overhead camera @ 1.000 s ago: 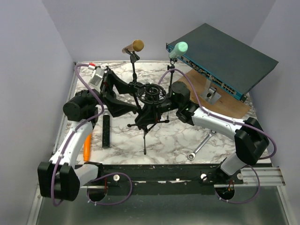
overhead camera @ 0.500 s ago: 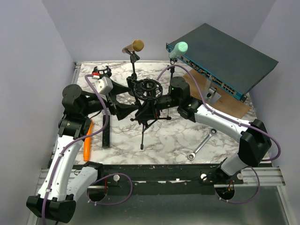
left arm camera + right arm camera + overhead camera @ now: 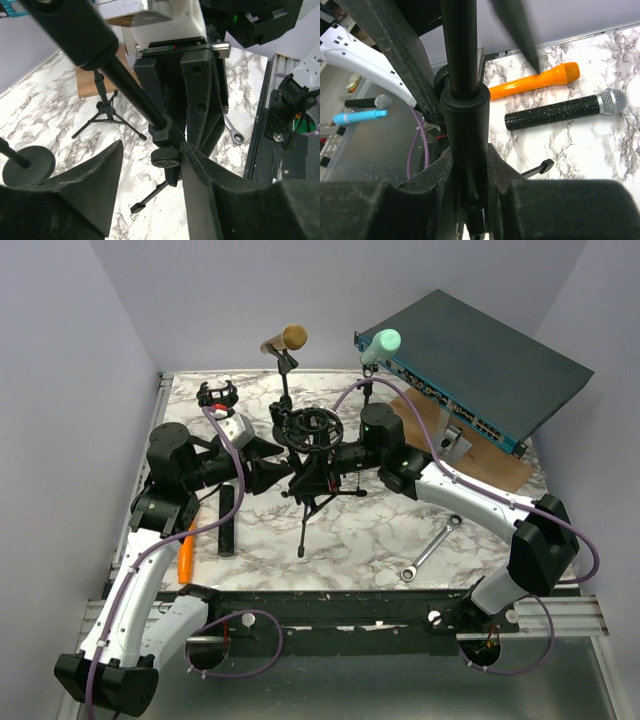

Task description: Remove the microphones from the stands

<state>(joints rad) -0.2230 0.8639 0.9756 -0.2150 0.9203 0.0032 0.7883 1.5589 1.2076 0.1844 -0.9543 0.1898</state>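
A black tripod stand [image 3: 303, 530] with a ring-shaped shock mount [image 3: 315, 430] at its top is held up over mid-table. My right gripper [image 3: 335, 458] is shut on its thick column [image 3: 462, 115]; in the right wrist view [image 3: 468, 165] the fingers press both sides. My left gripper [image 3: 285, 462] is open at the stand from the left. In the left wrist view [image 3: 150, 150] its fingers straddle the stand's knob [image 3: 165, 157], the right finger [image 3: 200, 175] touching the joint. I cannot tell whether a microphone sits in the mount. A gold microphone [image 3: 285, 340] and a green one [image 3: 381, 342] sit on stands at the back.
A black microphone [image 3: 228, 520] and an orange one [image 3: 187, 552] lie at the left, under my left arm. A wrench [image 3: 430, 550] lies front right. A network switch [image 3: 480, 360] leans over a wooden board [image 3: 480, 455] at the back right.
My left arm has brought its gripper down, still pointing at the stand. The stand and my right gripper have shifted slightly back.
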